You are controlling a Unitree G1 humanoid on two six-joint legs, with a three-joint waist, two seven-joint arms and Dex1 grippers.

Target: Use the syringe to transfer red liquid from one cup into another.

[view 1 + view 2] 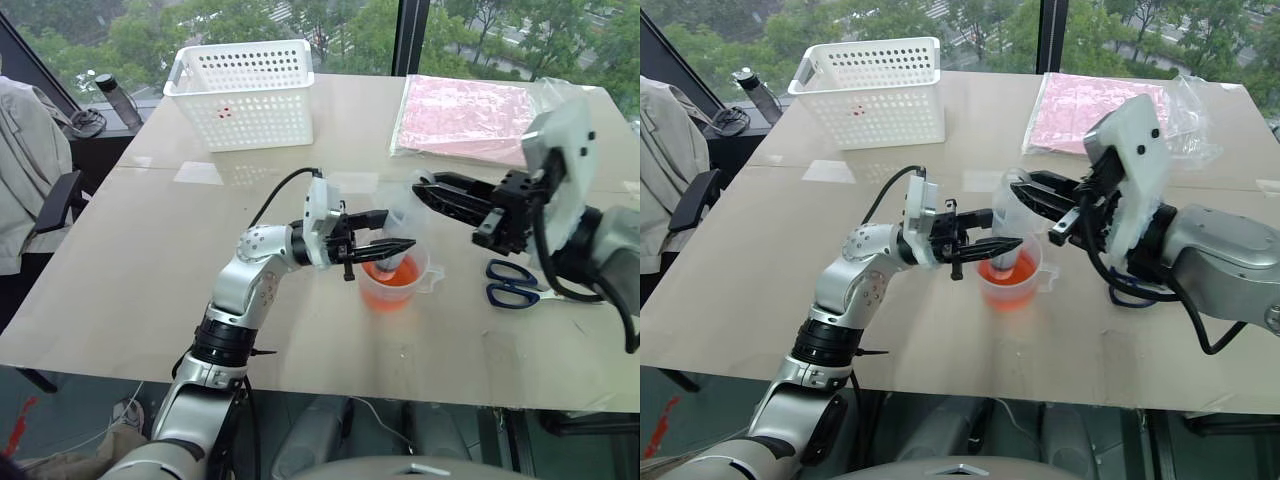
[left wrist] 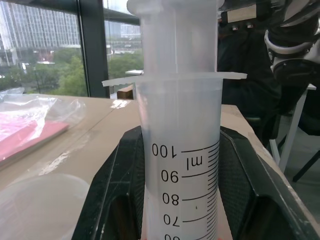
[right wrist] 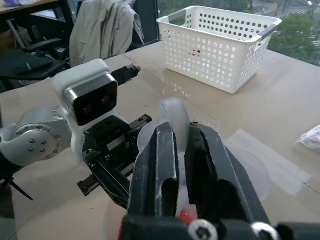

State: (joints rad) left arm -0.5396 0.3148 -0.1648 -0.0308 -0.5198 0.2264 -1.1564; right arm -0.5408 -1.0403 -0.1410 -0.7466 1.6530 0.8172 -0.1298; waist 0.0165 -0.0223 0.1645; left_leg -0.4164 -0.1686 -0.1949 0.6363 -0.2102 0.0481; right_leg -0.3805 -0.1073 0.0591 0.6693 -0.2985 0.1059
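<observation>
Both pincers work the syringe (image 2: pixel 180 165): left pincer (image 1: pixel 385 247) clamps barrel over larger cup (image 1: pixel 395 285); right pincer (image 3: pixel 182 165) (plunger between fingers) should pull straight, slowly.

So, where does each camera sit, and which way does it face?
Both head eyes: facing forward and down at the table; both arms show.
Left wrist: looks along the left tool, shut on the syringe.
Right wrist: looks along the right tool toward the left arm and the white basket.
Shared with the head views: that basket.
</observation>
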